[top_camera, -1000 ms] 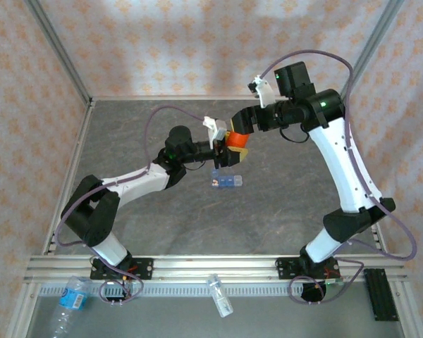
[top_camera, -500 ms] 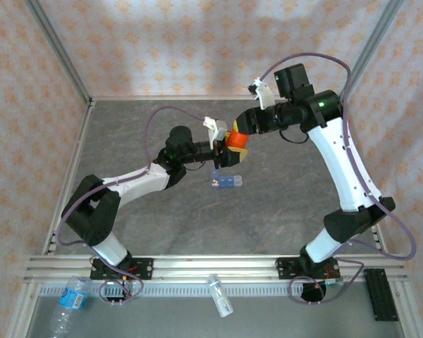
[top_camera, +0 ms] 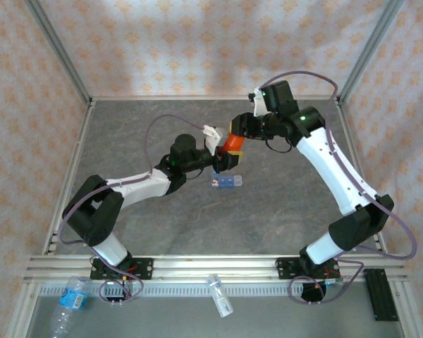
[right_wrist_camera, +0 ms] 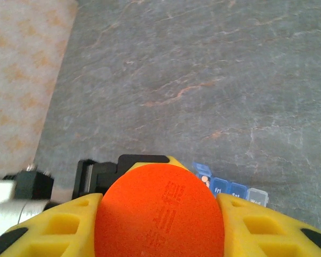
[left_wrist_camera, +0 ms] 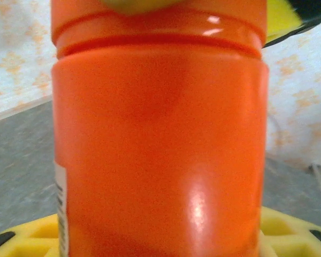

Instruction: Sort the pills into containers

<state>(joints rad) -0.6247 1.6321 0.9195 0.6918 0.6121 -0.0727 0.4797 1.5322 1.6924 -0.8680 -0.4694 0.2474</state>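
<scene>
As the right tool clamps the vial, the containers run left-right.

Two arms with white links and black joints stand on a silver rail. Purple cables loop beside each arm. The right gripper's pads are yellow.

An orange vial hangs tilted above a grey stone-patterned table, backed by peach floral walls. Along the near edge lie a blue-labelled water bottle and a smaller clear bottle.
</scene>
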